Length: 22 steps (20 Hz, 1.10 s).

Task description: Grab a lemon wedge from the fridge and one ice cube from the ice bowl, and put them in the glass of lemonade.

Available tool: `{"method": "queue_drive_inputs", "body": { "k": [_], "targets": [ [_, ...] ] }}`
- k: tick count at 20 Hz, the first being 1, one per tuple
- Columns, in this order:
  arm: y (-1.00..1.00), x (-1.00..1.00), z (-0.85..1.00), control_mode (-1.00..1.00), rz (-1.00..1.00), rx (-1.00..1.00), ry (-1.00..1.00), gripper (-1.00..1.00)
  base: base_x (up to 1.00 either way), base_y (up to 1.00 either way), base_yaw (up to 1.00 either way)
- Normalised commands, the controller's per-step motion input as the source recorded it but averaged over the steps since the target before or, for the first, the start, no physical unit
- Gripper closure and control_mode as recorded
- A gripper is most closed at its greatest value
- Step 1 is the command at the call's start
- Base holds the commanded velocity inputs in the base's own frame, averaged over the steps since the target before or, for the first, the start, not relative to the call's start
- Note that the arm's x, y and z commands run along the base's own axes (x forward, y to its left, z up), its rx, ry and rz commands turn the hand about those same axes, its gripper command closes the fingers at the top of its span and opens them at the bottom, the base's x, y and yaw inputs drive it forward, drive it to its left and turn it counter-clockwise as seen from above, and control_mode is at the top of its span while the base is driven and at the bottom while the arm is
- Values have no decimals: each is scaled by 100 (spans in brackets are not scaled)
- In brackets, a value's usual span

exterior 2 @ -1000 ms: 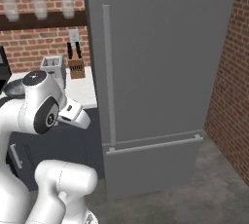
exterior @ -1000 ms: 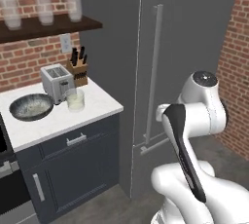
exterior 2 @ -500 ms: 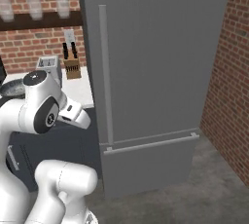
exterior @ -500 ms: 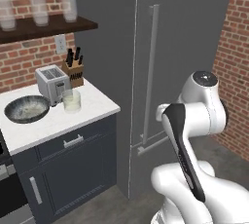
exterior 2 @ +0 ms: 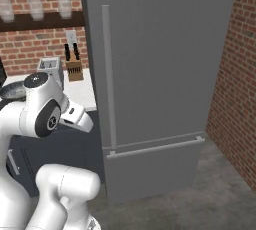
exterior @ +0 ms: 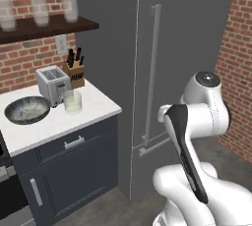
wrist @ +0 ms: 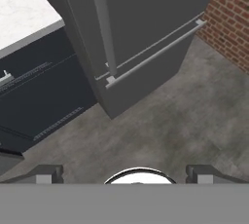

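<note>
The fridge (exterior: 192,48) is a tall dark grey unit with its doors shut and a long vertical bar handle (exterior: 153,72); it also fills the middle of the right base view (exterior 2: 160,74). The lemon wedge is hidden. On the white counter left of the fridge sit the ice bowl (exterior: 27,109) and the glass of lemonade (exterior: 72,101). My gripper (wrist: 124,174) is open with nothing between its fingertips (wrist: 46,174). It hangs over the floor in front of the fridge (wrist: 146,18), well short of its handle (wrist: 102,23).
A toaster (exterior: 53,83) and a knife block (exterior: 74,70) stand behind the glass. Tall clear glasses (exterior: 39,6) line a dark shelf above. Dark cabinets (exterior: 69,171) sit under the counter. A brick wall (exterior 2: 235,74) runs right of the fridge, with grey floor (wrist: 160,130) before it.
The whole picture has shifted: the base has driven, so the counter slides left in both base views and the fridge takes more of the frame. The arm holds its folded pose, gripper still open.
</note>
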Motion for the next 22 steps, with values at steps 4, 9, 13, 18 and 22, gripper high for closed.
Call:
{"method": "queue_drive_inputs", "body": {
  "k": [4,9,13,18,22],
  "targets": [
    [-11,-6,17,-100,11,0,-15,-100,0,0,0],
    [-39,-1,42,-100,28,0,-18,-100,0,0,0],
    [-42,1,46,-100,31,-8,-8,-100,0,0,0],
    [-20,31,70,-100,39,-17,0,-100,0,0,0],
    [-1,91,91,-100,18,-3,10,-100,0,0,0]
  ]
}}
